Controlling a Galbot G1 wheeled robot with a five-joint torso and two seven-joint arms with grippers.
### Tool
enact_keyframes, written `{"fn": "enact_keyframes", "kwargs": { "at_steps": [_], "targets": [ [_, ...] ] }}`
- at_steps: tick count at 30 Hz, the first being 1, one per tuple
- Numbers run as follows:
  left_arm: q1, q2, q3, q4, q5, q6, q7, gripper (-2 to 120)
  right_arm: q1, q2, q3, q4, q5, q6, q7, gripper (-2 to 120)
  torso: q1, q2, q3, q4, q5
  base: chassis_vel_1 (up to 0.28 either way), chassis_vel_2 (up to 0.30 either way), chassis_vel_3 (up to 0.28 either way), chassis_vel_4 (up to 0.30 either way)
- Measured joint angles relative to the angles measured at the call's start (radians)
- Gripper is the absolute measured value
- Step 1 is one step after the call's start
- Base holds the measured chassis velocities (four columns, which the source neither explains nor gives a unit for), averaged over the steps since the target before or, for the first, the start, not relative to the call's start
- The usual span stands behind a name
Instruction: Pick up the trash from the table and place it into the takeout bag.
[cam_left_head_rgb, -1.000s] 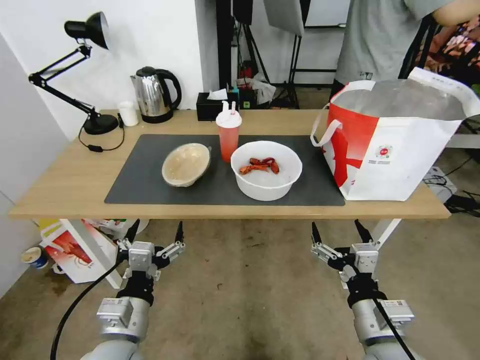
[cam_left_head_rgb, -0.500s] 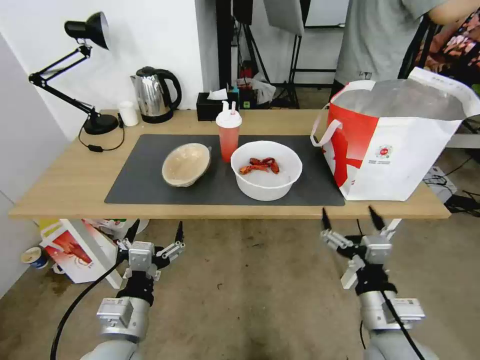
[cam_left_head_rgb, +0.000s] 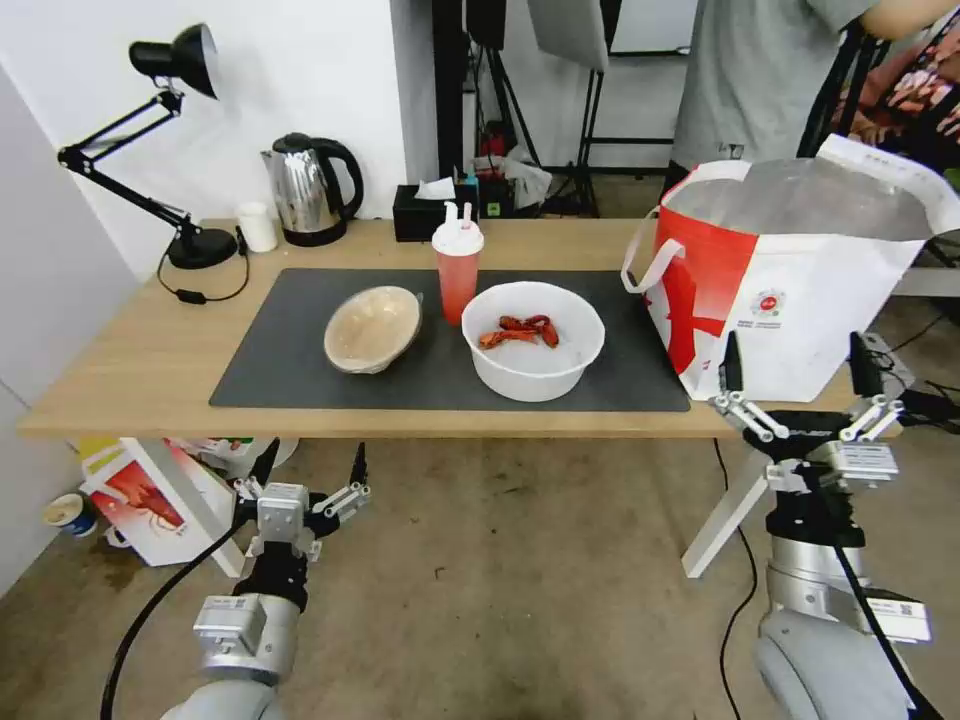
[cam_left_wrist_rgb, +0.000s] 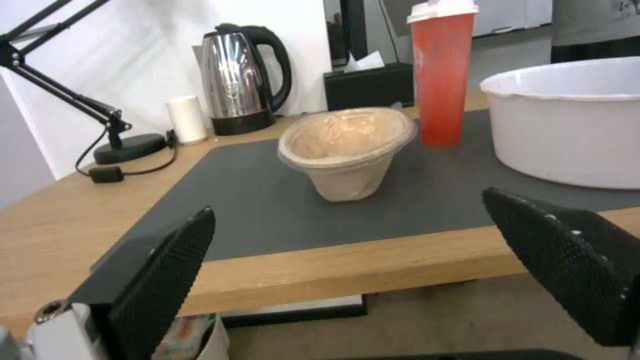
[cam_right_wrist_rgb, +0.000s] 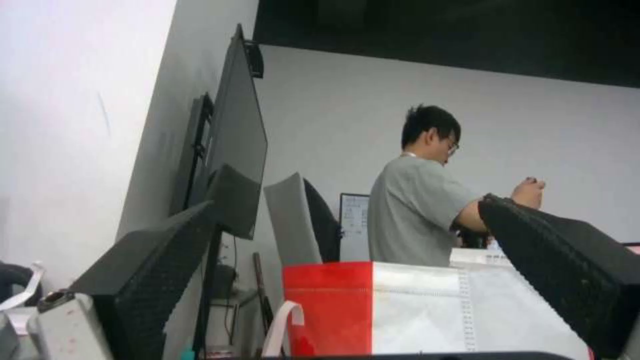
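Right gripper (cam_left_head_rgb: 793, 375) was spread wide at the table's (cam_left_head_rgb: 120, 370) front right corner by the takeout bag (cam_left_head_rgb: 800, 290); left gripper (cam_left_head_rgb: 308, 468) idled wide below the front edge; trash sat mid-mat, likely untouched.

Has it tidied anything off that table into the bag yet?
Not yet. The big white round plastic bowl with red crayfish shells, the red drink cup with white lid and the beige shallow paper bowl sit on the dark grey mat. Both pincers are open and empty: the right pincer is before the white-and-red takeout bag, the left pincer below the table edge.
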Motion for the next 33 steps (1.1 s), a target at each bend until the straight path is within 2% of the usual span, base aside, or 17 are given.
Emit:
{"fn": "enact_keyframes", "kwargs": {
  "at_steps": [6,8,10,16,18,20,28,31,33],
  "targets": [
    [0.000,0.000,0.000,0.000,0.000,0.000,0.000,100,0.000,-0.014,0.002,0.007,0.018,-0.003,0.001,100,0.000,0.000,0.000,0.0000,0.0005,0.000,0.000,0.000,0.000],
    [0.000,0.000,0.000,0.000,0.000,0.000,0.000,100,-0.005,-0.063,0.022,0.055,0.088,-0.046,-0.015,100,0.000,0.000,0.000,0.0000,-0.0003,0.000,0.000,0.000,0.000],
    [0.000,0.000,0.000,0.000,0.000,0.000,0.000,100,-0.007,-0.076,0.027,0.068,0.107,-0.060,-0.020,100,0.000,0.000,0.000,0.0000,-0.0001,0.000,0.000,0.000,0.000],
    [0.000,0.000,0.000,0.000,0.000,0.000,0.000,100,-0.024,-0.216,0.079,0.206,0.313,-0.199,-0.079,100,0.000,0.000,0.000,0.0001,0.0000,0.000,0.000,0.000,0.000],
    [0.000,0.000,0.000,0.000,0.000,0.000,0.000,100,-0.026,-0.230,0.084,0.219,0.334,-0.213,-0.085,100,0.000,0.000,0.000,0.0001,0.0000,0.000,0.000,0.000,0.000],
    [0.000,0.000,0.000,0.000,0.000,0.000,0.000,100,-0.033,-0.286,0.107,0.268,0.415,-0.266,-0.107,100,0.000,0.000,0.000,0.0003,-0.0006,0.000,0.000,0.000,0.000],
    [0.000,0.000,0.000,0.000,0.000,0.000,0.000,100,-0.035,-0.296,0.111,0.275,0.433,-0.279,-0.113,100,0.000,0.000,0.000,0.0000,0.0000,0.000,0.000,0.000,0.000],
    [0.000,0.000,0.000,0.000,0.000,0.000,0.000,100,-0.019,-0.330,0.110,0.270,0.463,-0.293,-0.123,100,0.000,0.000,0.000,-0.0004,0.0000,0.000,0.000,0.000,0.000],
    [0.000,0.000,0.000,0.000,0.000,0.000,0.000,100,0.015,-0.393,0.103,0.258,0.516,-0.318,-0.145,100,0.000,0.000,0.000,0.0003,0.0001,0.000,0.000,0.000,0.000]
  ]
}}
